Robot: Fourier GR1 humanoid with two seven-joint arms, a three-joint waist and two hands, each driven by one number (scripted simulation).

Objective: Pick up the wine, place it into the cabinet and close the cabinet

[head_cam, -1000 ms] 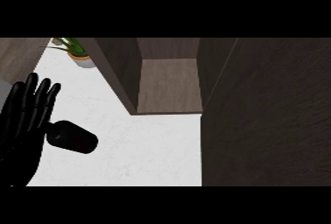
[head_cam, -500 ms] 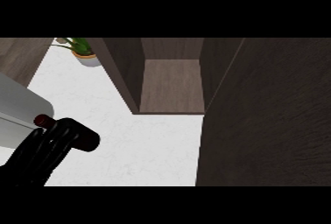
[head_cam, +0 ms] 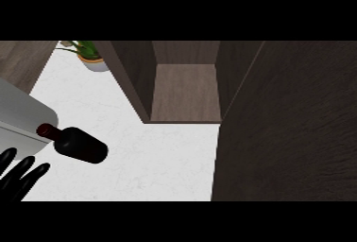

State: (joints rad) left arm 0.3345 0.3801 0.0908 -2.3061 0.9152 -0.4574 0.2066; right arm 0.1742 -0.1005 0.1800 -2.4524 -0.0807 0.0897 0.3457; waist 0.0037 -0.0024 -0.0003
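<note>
On white counter: dark glossy wine btl; L hand nearby, fingers apart.

White, faintly marbled counter; dark brown wood-grained cabinet, its inner shelf lighter brown. Wine bottle near-black with a reddish-brown neck; left robot hand black. Plant green in a pale pot.

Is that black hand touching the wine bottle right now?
Apart. Head view: white counter shows between the wine bottle and the fingers of the left hand.
</note>
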